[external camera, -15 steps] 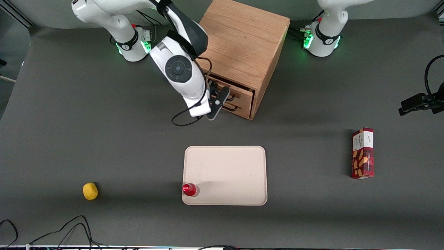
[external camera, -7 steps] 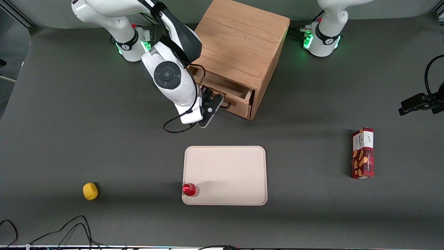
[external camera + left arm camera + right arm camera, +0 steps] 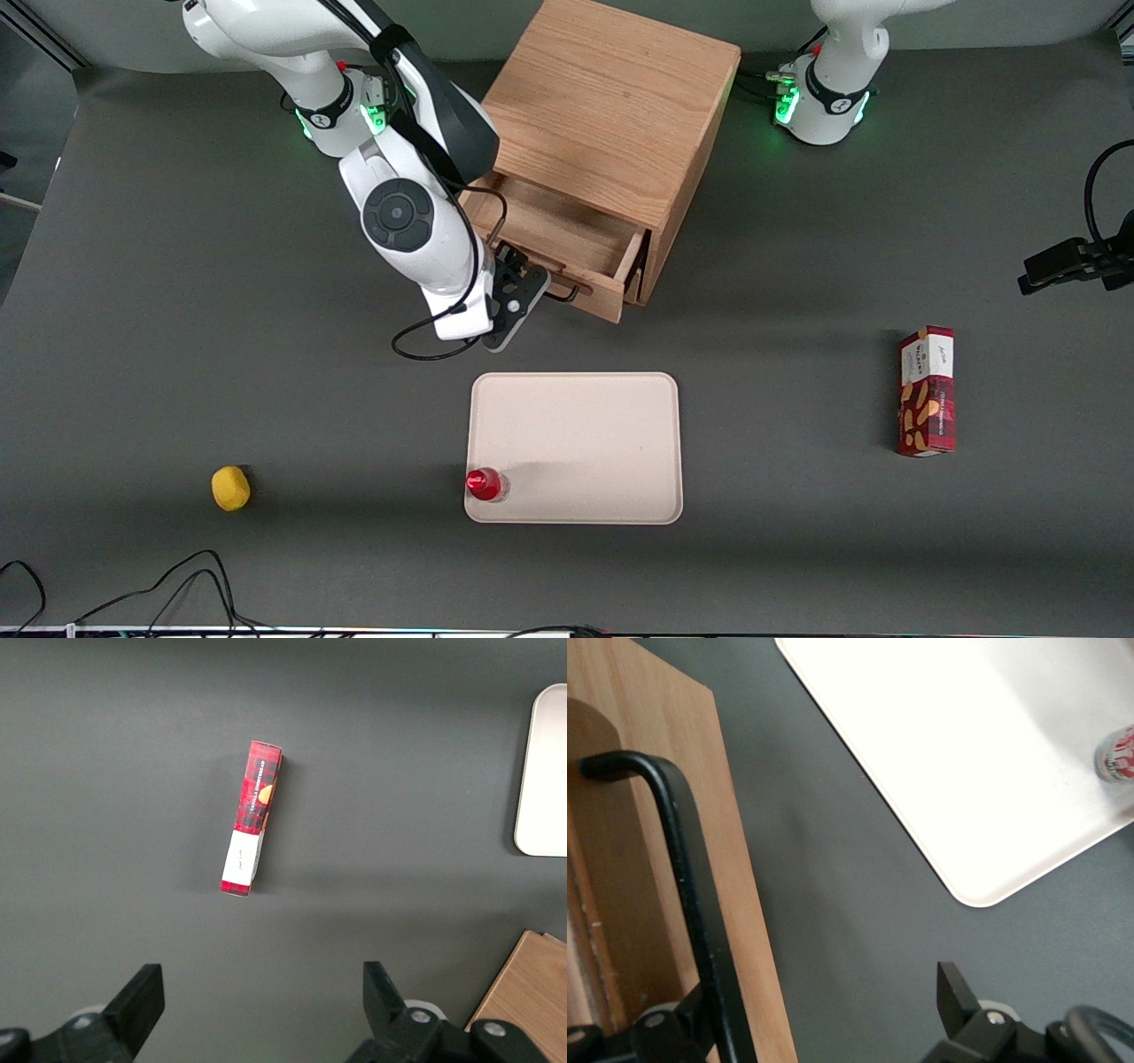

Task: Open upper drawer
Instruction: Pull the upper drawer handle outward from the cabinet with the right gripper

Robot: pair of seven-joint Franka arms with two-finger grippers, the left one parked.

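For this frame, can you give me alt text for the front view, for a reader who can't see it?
The upper drawer of a wooden cabinet stands pulled partway out, the working arm's gripper at its black handle. Nearer the camera lies a cream tray with a red-capped bottle at its corner; a yellow fruit and a red snack box lie toward opposite table ends.

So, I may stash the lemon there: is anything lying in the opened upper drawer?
No, the upper drawer shows only bare wood; the gripper is at its handle.

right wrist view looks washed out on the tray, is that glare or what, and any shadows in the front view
Right wrist view: the tray is overexposed to near white, the handle close and soft. Front view: even light; the gripper sits at the upper drawer, whose front shades its inside; the snack box throws a soft shadow.
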